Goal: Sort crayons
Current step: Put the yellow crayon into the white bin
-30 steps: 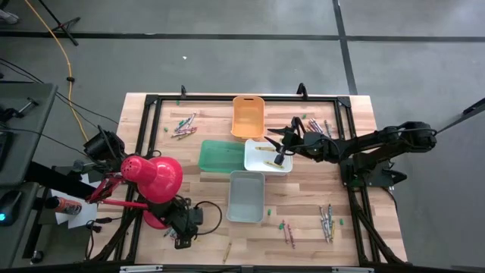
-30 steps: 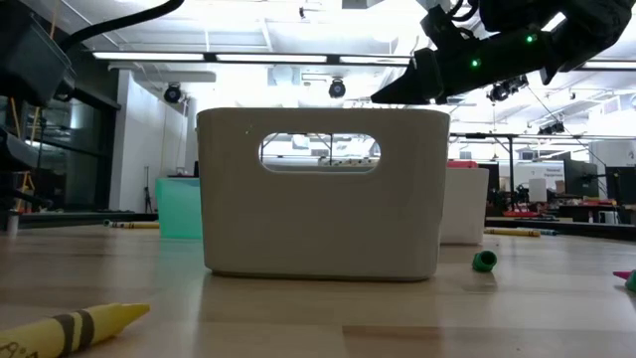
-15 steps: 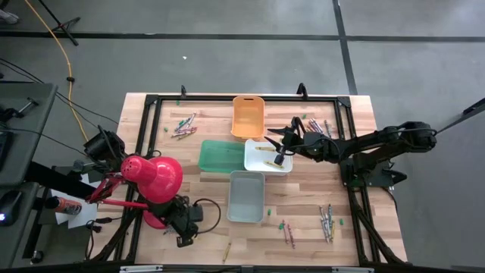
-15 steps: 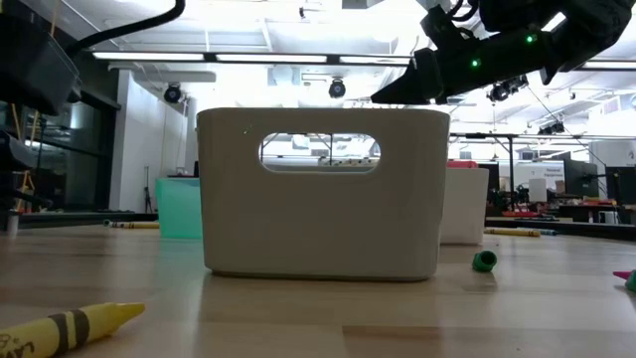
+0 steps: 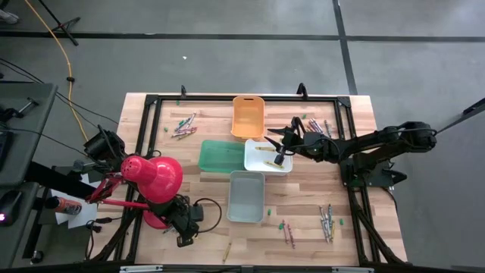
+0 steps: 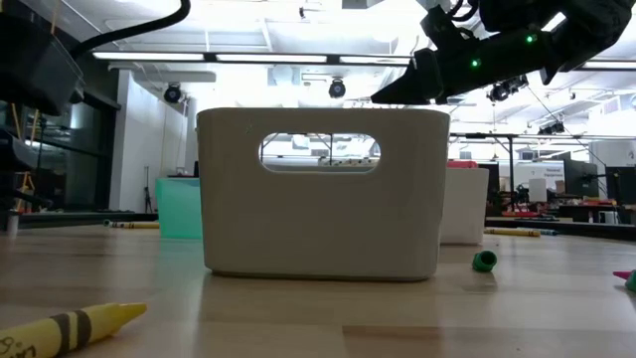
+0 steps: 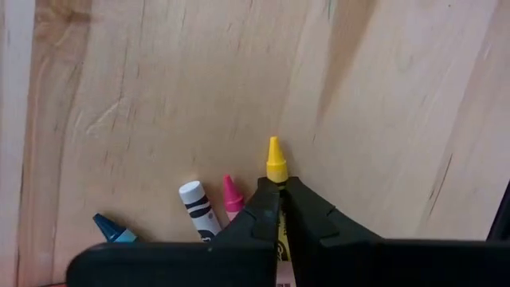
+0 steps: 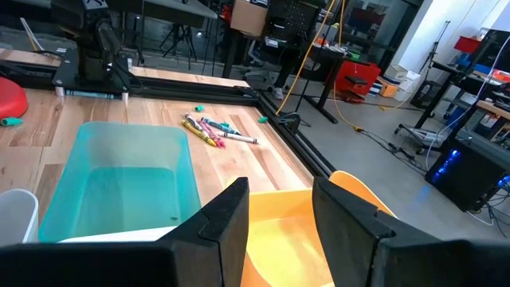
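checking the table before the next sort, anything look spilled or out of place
Yes: crayons lie loose in heaps across the table, one near the orange bin at, another at. Small green debris specks dot the wood. The bins stand upright.

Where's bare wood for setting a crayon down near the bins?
Free: the table between the green bin and left rail, below the crayons. Also right of the grey bin. Crowded: the centre, where bins touch.

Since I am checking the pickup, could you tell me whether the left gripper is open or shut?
Shut. In the left wrist view the left gripper has its fingers pressed together on a yellow crayon, whose tip sticks out beyond them.
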Action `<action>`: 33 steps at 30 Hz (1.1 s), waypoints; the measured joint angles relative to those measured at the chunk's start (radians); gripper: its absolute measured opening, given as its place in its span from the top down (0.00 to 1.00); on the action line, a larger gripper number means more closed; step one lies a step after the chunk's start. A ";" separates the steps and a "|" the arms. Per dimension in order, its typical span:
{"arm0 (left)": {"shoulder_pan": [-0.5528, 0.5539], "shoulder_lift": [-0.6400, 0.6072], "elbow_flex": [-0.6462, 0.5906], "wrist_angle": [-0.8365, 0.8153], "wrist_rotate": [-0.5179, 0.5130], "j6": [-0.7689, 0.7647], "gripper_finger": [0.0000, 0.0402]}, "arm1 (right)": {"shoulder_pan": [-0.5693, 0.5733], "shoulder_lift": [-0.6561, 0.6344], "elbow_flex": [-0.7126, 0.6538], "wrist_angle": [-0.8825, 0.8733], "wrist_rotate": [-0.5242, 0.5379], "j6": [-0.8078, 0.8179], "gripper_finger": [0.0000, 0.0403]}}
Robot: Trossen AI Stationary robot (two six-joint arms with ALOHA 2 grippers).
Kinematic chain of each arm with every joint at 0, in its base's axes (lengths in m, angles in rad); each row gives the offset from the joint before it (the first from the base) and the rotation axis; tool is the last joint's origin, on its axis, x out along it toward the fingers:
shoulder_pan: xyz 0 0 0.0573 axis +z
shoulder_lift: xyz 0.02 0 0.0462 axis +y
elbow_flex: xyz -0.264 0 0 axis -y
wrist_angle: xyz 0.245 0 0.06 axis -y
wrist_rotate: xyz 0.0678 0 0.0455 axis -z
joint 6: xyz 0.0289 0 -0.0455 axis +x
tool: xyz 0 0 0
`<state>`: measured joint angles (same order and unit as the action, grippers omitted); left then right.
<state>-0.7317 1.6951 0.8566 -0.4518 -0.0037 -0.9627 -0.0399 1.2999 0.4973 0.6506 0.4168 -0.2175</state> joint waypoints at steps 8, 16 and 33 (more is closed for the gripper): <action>0.048 -0.041 -0.003 -0.003 -0.014 0.098 1.00 | 0.000 0.000 0.000 0.000 0.000 0.000 0.67; 0.096 -0.070 -0.003 0.001 -0.020 0.232 1.00 | 0.000 0.000 0.000 -0.006 0.000 0.000 0.67; 0.117 -0.225 0.000 0.010 -0.286 0.413 1.00 | 0.000 0.000 0.000 -0.020 0.000 0.000 0.67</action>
<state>-0.6144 1.4704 0.8570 -0.4416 -0.2897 -0.5500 -0.0399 1.2999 0.4973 0.6308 0.4168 -0.2176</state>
